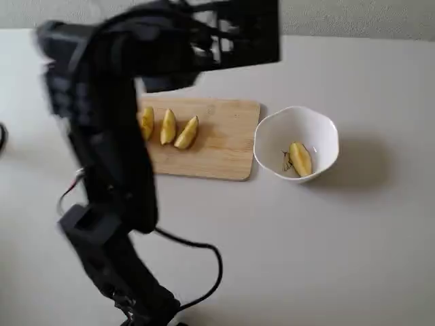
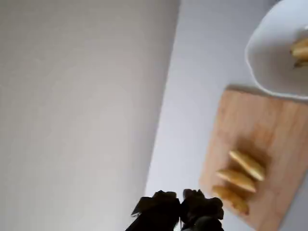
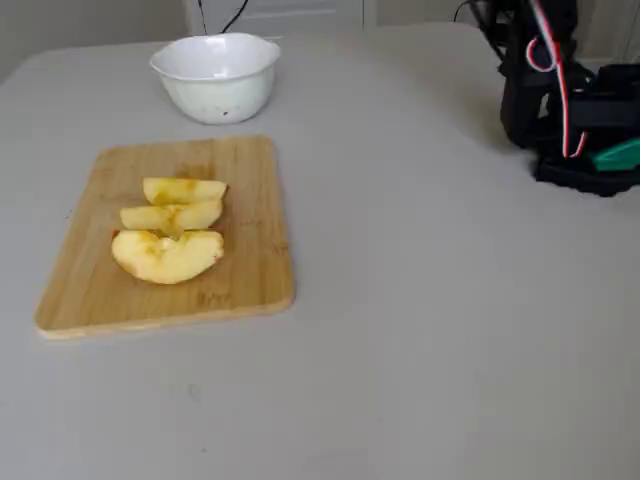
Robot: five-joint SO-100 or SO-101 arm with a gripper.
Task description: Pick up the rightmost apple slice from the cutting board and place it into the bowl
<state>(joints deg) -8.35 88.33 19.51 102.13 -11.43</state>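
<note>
The bamboo cutting board [image 1: 224, 136] lies mid-table with three yellow apple slices in a row. The one furthest right in this fixed view is a plain golden slice [image 1: 187, 132], nearest the bowl. The white wavy-rimmed bowl [image 1: 272, 132] stands just right of the board and holds one apple slice [image 1: 300, 158]. My arm [image 1: 109, 136] is blurred and raised over the board's left end. In the wrist view my gripper [image 2: 181, 214] is shut and empty, high above the table beside the board [image 2: 284, 144], its slices [image 2: 247, 164] and the bowl [image 2: 269, 57].
A black cable [image 1: 204, 248] loops out from my arm in front of the board. The arm base [image 3: 580, 110] with red wires stands at the far right in the other fixed view, with board [image 3: 240, 170] and bowl [image 3: 215, 95] to its left.
</note>
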